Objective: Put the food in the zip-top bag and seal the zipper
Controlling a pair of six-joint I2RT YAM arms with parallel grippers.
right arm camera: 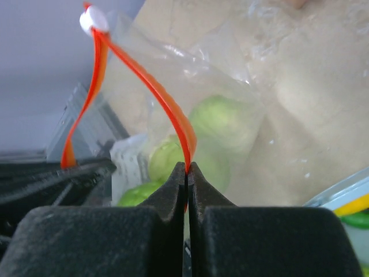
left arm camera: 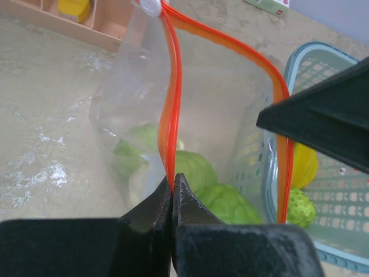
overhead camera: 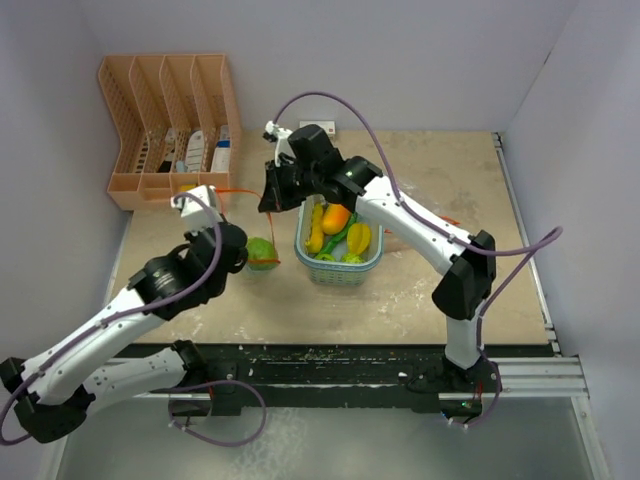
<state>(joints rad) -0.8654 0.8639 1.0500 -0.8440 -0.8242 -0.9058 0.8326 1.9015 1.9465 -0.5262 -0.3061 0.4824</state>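
Note:
The clear zip-top bag (overhead camera: 258, 225) with an orange zipper hangs open between my two grippers, left of the basket. My left gripper (left arm camera: 172, 179) is shut on one orange zipper lip; my right gripper (right arm camera: 186, 167) is shut on the other lip. The white slider (left arm camera: 151, 6) sits at the far end of the zipper. Two pale-green cabbages (left arm camera: 196, 168) (right arm camera: 222, 121) lie inside the bag. An orange fruit (overhead camera: 335, 217), yellow fruits (overhead camera: 359, 237) and a green chili (overhead camera: 335, 240) lie in the pale-blue basket (overhead camera: 303, 262). In the top view my left gripper (overhead camera: 238, 250) is left of the bag and my right gripper (overhead camera: 272, 195) above it.
A peach-coloured divided rack (overhead camera: 170, 120) with small items stands at the back left. A small white-and-green flat box (left arm camera: 268, 4) lies beyond the bag. Walls close the table at the back and on both sides. The basket rim (left arm camera: 323, 57) is right next to the bag.

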